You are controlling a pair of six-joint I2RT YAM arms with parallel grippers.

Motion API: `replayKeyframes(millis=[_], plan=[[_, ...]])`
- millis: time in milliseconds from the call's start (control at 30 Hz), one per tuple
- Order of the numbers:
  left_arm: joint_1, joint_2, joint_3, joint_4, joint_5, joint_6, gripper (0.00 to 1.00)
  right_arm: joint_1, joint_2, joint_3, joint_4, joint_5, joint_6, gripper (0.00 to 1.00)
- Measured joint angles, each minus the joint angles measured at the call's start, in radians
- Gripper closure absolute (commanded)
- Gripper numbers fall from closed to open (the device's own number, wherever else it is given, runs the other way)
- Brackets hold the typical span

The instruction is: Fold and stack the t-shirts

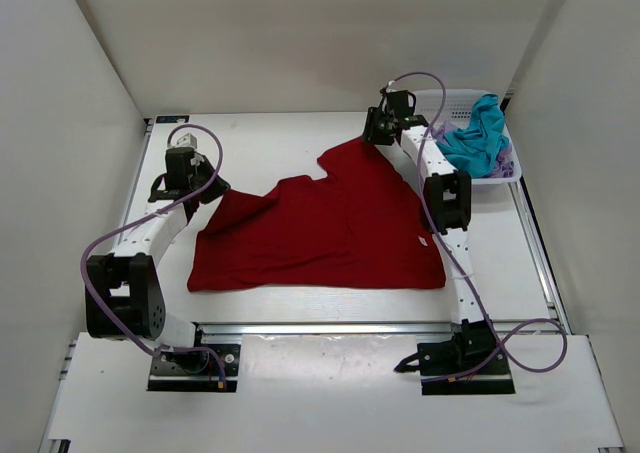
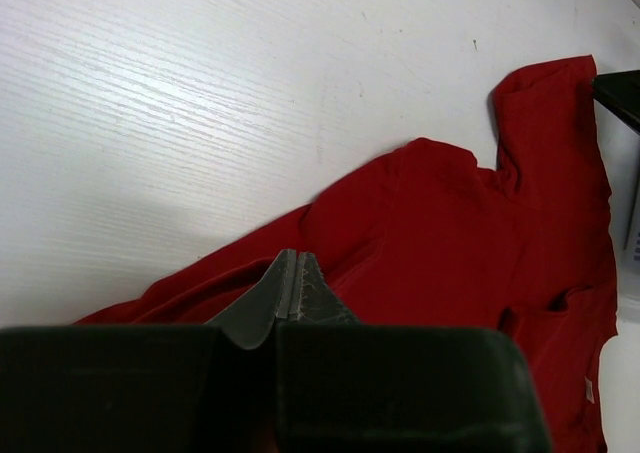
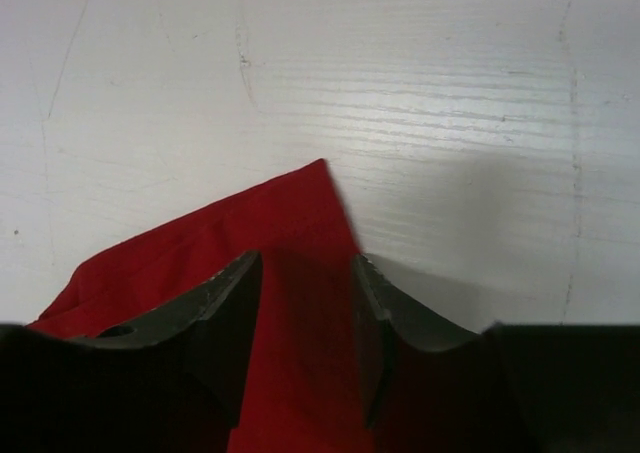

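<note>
Two grippers work the red t-shirt, which is spread on the table: left gripper is clenched on its left-hand edge, right gripper is parted and straddles the far corner (nothing pinched yet). Risk: right closes shallow, the corner slips, and left drags the cloth skewed.

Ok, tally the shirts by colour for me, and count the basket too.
red t-shirt: 1
teal-blue t-shirt: 1
lavender t-shirt: 1 (only an edge shows, under the teal-blue one)
white mesh basket: 1
Total: 4
</note>
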Motion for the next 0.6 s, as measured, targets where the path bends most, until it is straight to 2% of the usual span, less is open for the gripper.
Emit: replayKeyframes(millis=[167, 300, 367, 600], plan=[[0.0, 0.0, -0.001, 0.002, 0.005, 0.0, 1.0, -0.008, 0.008, 0.005, 0.006, -0.021, 0.018, 0.67], [0.0, 0.0, -0.001, 0.003, 0.007, 0.0, 1.0, -0.01, 0.008, 0.005, 0.008, -0.023, 0.036, 0.55], [0.0, 0.0, -0.002, 0.003, 0.007, 0.0, 1.0, -0.01, 0.008, 0.005, 0.011, -0.024, 0.041, 0.53], [0.0, 0.0, -0.003, 0.005, 0.013, 0.0, 1.0, -0.023, 0.013, 0.005, 0.013, -0.068, 0.08, 0.6]])
